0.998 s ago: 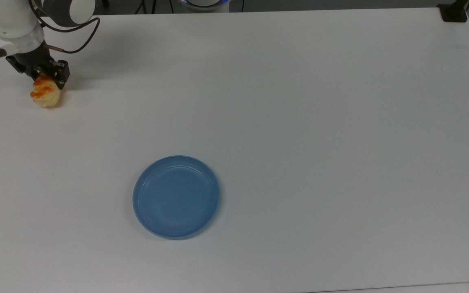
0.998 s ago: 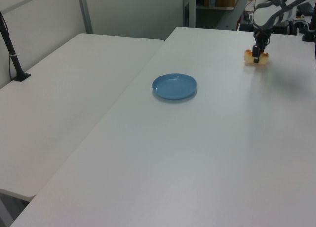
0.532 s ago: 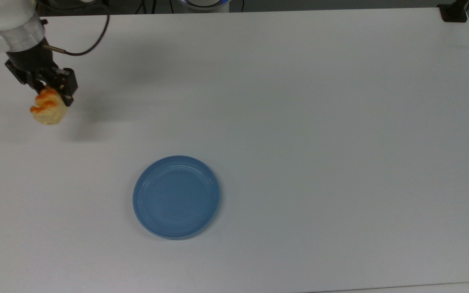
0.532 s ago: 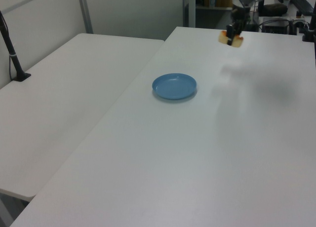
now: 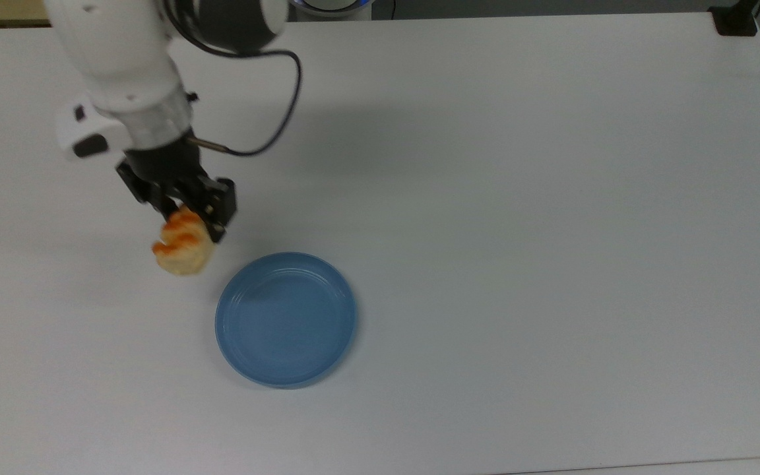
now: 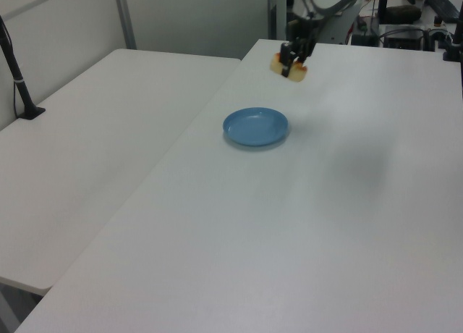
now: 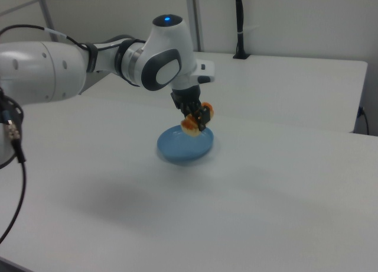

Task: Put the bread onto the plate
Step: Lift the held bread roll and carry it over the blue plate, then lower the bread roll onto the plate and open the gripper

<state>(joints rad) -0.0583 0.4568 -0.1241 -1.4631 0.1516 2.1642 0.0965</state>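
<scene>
Since the earlier frames, the arm has carried the bread a long way across the table, from the far corner at the top view's left to a spot close to the plate. The pincer [image 5: 190, 218] is closed tight on the bread [image 5: 182, 247] and holds it up in the air, off the table [image 5: 551, 198]. In the top view the bread hangs just beside the plate's [image 5: 285, 319] upper left edge, not over it yet. In the right view the bread looks to be above the plate's far rim.

The pick-up is done. What is left is a short move over the middle of the plate, then down, then letting go.

The bread is a small pale roll with orange stripes on top. The plate is round, blue and shiny, with nothing on it.
</scene>
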